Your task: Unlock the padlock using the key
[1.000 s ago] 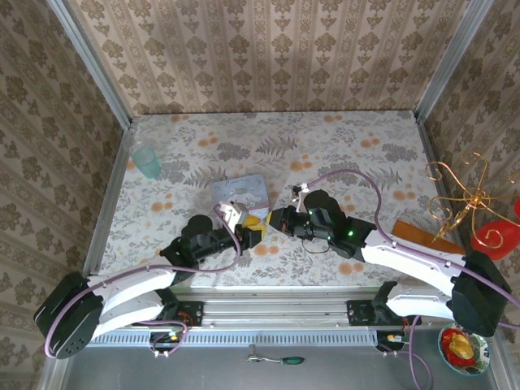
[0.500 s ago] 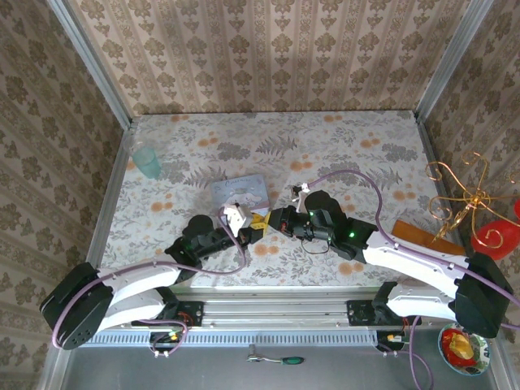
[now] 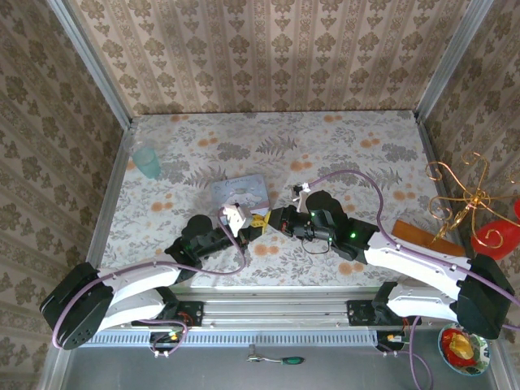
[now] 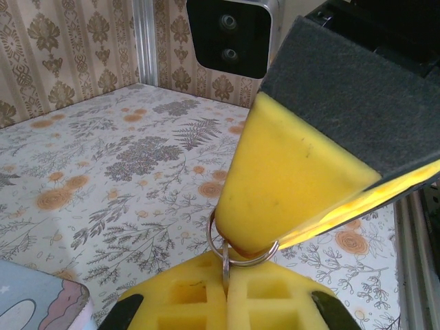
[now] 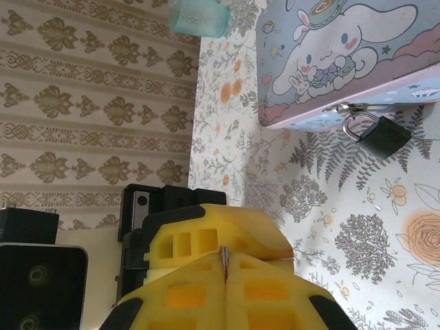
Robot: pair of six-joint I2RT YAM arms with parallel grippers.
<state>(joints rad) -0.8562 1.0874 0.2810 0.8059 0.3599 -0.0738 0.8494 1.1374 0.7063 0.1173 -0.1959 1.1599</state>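
Pale blue box sits mid-counter, its lid printed with a white long-eared cartoon character. We note the padlock is small, with a dark body and silvery shackle. It is hooked through the box's clasp, body resting on the floral counter.

Left fingers pinch the key; right fingers are closed on its key ring.

Teal cup stands near the left edge. The counter lies open toward the far-right corner.

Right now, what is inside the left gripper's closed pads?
Only a thin metal edge of the key shows in the pad seam of the left gripper, a silver ring looping out above. The rest is covered by yellow foam.
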